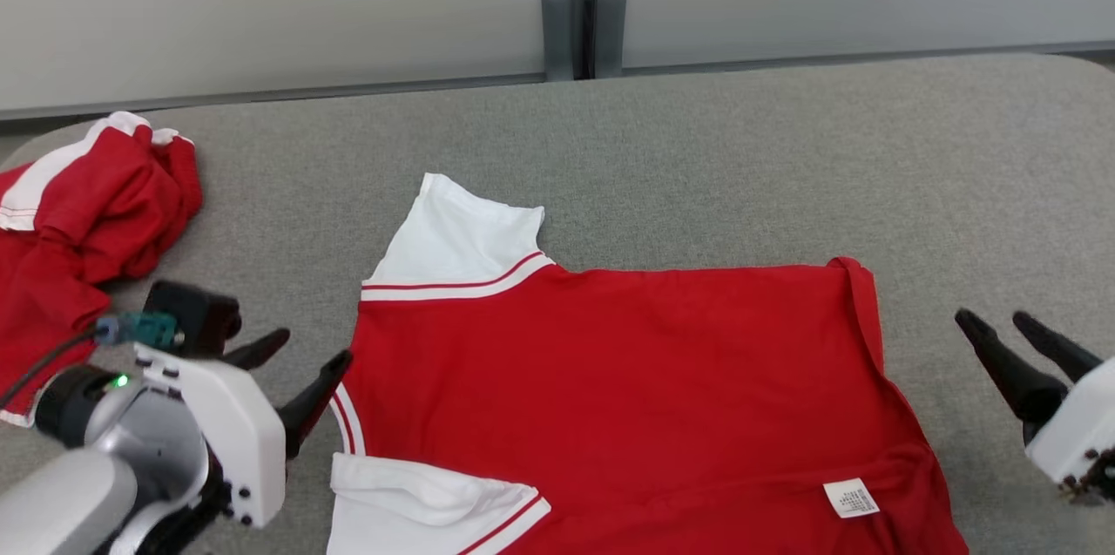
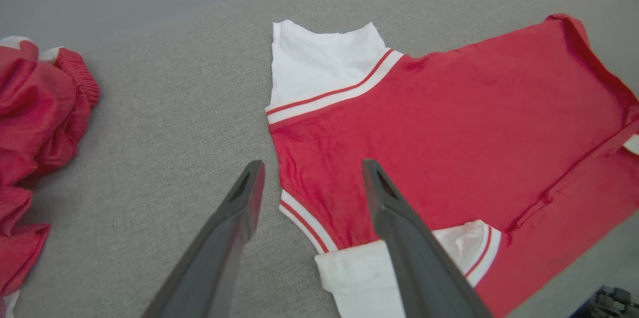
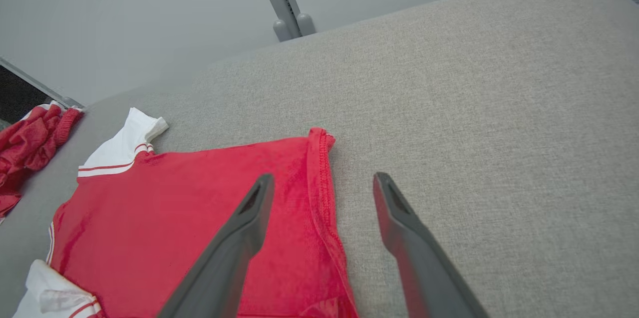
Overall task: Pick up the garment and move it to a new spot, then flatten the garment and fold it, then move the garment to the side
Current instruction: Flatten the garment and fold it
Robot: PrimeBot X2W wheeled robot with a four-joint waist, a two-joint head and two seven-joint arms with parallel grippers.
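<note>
The garment (image 1: 610,372), a red shirt with white sleeves and red-and-white trim, lies spread on the grey table (image 1: 740,154), its hem to the right and a white label near the front. My left gripper (image 1: 309,355) stands open at the shirt's left edge by the neckline, holding nothing. In the left wrist view the left gripper (image 2: 309,178) straddles that striped edge of the garment (image 2: 449,123). My right gripper (image 1: 1010,337) is open too, just right of the hem. From the right wrist, the right gripper (image 3: 322,188) hangs over the hem of the garment (image 3: 199,198).
A second crumpled red-and-white garment (image 1: 78,224) lies at the table's far left. A grey wall with a vertical post (image 1: 582,6) runs behind the table. Bare table surface stretches behind and to the right of the shirt.
</note>
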